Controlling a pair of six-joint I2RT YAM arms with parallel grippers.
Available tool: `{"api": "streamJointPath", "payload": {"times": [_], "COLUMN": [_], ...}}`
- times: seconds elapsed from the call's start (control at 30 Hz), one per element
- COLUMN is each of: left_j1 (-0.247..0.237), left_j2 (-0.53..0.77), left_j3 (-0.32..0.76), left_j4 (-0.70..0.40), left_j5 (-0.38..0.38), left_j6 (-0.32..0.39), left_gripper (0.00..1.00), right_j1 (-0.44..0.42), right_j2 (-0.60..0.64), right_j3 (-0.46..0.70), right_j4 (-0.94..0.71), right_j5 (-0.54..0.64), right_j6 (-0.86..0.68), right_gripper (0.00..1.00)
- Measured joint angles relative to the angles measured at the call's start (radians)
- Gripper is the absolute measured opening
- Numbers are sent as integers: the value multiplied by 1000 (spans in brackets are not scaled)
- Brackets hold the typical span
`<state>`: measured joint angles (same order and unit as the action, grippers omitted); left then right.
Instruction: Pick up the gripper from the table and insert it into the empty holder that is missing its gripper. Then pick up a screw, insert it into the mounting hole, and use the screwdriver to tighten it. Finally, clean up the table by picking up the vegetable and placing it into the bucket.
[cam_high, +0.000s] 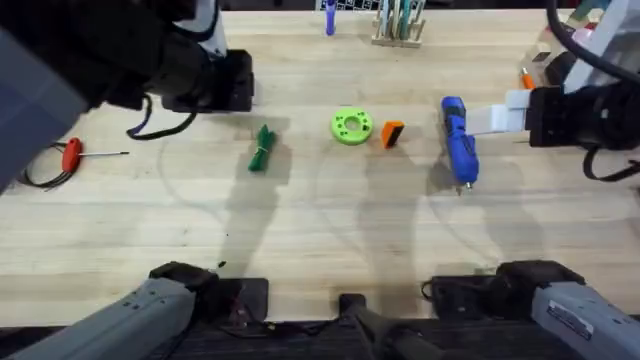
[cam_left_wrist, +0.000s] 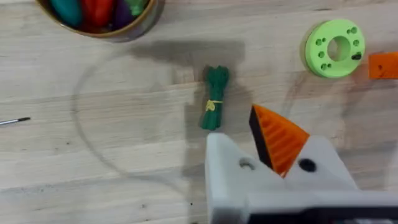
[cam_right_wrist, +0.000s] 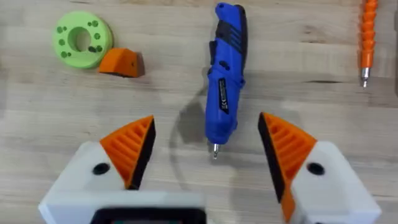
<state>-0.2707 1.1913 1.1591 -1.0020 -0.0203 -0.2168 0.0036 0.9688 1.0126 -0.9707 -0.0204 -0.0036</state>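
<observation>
The small orange gripper (cam_high: 392, 133) lies on the table beside a lime-green disc (cam_high: 351, 126); in the right wrist view the gripper (cam_right_wrist: 121, 62) lies right against the disc. In the left wrist view my left gripper (cam_left_wrist: 249, 134) is shut on nothing: one side carries an orange pad (cam_left_wrist: 278, 138), the other is the bare white holder (cam_left_wrist: 227, 168). The vegetable (cam_left_wrist: 215, 98) lies just beyond it, and the bucket (cam_left_wrist: 134, 28) stands farther off. My right gripper (cam_right_wrist: 208, 146) is open, with the blue screwdriver (cam_right_wrist: 225, 74) lying just ahead of it. No screw can be made out.
A red-handled screwdriver (cam_high: 72, 153) lies at the far left. An orange flexible bit extension (cam_right_wrist: 368, 37) rests right of the blue screwdriver. A wooden rack (cam_high: 400, 25) stands at the back edge. The left arm (cam_high: 150, 60) looms dark over the back left.
</observation>
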Motion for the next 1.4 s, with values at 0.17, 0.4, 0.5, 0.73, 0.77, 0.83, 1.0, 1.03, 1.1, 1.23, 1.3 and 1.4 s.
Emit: {"api": "streamJointPath", "payload": {"times": [0.17,0.4,0.5,0.73,0.77,0.83,1.0,1.03,1.1,1.23,1.3,1.4], "left_j1": [0,0,0,0,0,0,0,0,0,0,0,0], "left_j2": [-31,-31,-31,-31,-31,-31,-31,-31,-31,-31,-31,-31], "left_j3": [0,0,0,0,0,0,0,0,0,0,0,0], "left_j4": [-4,-4,-4,-5,-5,-8,-67,-82,-91,-87,-87,-86], "left_j5": [-17,-28,-29,-30,-30,-30,-30,-30,-30,-48,-63,-91], "left_j6": [0,9,10,7,7,7,7,7,7,8,8,8], "left_gripper": [4,420,884,985,985,985,985,985,985,985,985,985], "right_j1": [0,0,0,0,0,0,0,0,0,0,0,0], "right_j2": [0,0,0,0,0,0,0,0,0,0,0,0], "right_j3": [0,0,0,0,0,0,0,0,0,0,0,0], "right_j4": [0,0,0,0,0,0,0,0,0,0,0,0], "right_j5": [0,0,0,0,0,0,0,0,0,0,0,0], "right_j6": [0,0,0,0,0,0,0,0,0,0,0,0], "right_gripper": [993,994,993,993,993,992,991,991,992,991,992,992]}}
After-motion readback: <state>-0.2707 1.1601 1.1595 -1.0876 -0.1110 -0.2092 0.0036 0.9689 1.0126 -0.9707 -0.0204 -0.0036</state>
